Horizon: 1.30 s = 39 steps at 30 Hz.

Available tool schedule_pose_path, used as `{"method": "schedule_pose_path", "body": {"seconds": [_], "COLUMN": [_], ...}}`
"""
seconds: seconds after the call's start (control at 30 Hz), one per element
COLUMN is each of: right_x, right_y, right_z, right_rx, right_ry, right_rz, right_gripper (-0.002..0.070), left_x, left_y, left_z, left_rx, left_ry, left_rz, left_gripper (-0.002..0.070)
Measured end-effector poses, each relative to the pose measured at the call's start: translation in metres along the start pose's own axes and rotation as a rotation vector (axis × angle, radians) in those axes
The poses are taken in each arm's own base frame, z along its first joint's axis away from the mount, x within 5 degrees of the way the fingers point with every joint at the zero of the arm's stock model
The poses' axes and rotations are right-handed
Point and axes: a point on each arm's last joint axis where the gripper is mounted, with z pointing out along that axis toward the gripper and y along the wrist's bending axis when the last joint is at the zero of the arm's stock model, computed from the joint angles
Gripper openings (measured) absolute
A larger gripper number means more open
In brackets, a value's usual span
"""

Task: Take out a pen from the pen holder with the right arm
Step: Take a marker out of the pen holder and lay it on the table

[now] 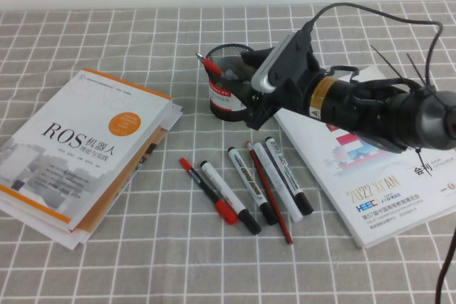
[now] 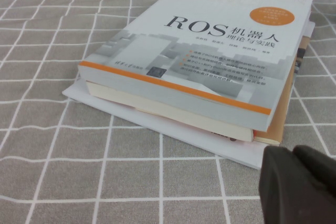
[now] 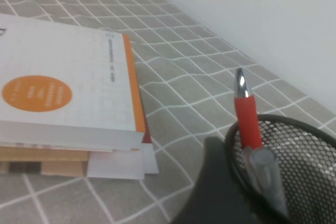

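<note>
While my right gripper hangs at the mesh pen holder: jaws apparently wide, empty.
Red pen: just ahead; pinch it next.
Left gripper: closed, beside ROS book.

Your right arm is stretched out, your left gripper sits low.
The right arm reaches from the right side toward the middle with the wrist rolled, and the right gripper at its end has the jaws spread apart. The left gripper's two dark fingertips are pressed together.
</note>
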Motion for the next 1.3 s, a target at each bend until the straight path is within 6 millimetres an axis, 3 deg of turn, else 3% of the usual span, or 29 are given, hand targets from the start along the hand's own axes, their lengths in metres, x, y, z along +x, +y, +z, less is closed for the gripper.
{"method": "schedule_pose_path", "body": {"seconds": [0.53,1.3], "right_x": [0.012,0.015], "right_y": [-0.002,-0.003], "right_z": [0.023,0.025], "right_rx": [-0.009,0.003], "right_ry": [0.033,0.032], "right_rz": [-0.035,-0.012], "right_gripper": [0.0398,0.0244], "left_x": [0.0,0.0], "left_y": [0.0,0.0], "left_z": [0.0,0.0], "left_rx": [0.0,0.0], "left_ry": [0.0,0.0], "left_rz": [0.0,0.0], "left_gripper": [-0.0003,-0.0003]}}
